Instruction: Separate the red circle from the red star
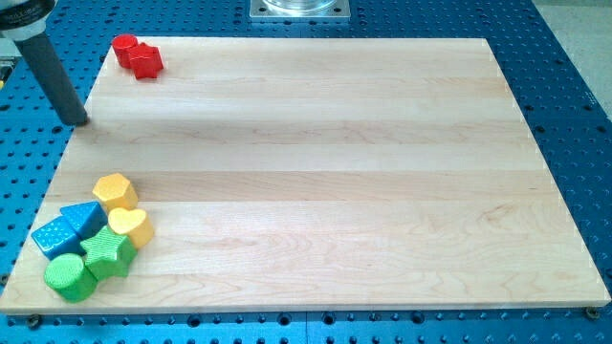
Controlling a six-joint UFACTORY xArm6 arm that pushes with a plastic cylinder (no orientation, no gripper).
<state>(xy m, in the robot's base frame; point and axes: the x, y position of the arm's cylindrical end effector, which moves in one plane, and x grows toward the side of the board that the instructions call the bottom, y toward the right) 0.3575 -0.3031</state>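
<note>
The arm's dark rod is reaching down at the view's upper left, and my tip [78, 121] is sitting just off the left edge of the wooden board [316, 172], over the blue perforated table [574, 115]. There is no claw on this arm, only the rod, and it is holding nothing and touching no block. The red circle [124, 47] and the red star [145, 60] are lying together in the board's top left corner, pressed against each other, the circle toward the view's left and top, the star toward the right and bottom. My tip is standing below and to the left of that pair, near but apart. Well away, at the board's bottom left, a yellow hexagon [116, 191], a yellow heart [130, 226], a blue triangle [82, 219], a blue cube [54, 238], a green star [109, 254] and a green cylinder [70, 276] are crowding into one cluster.
</note>
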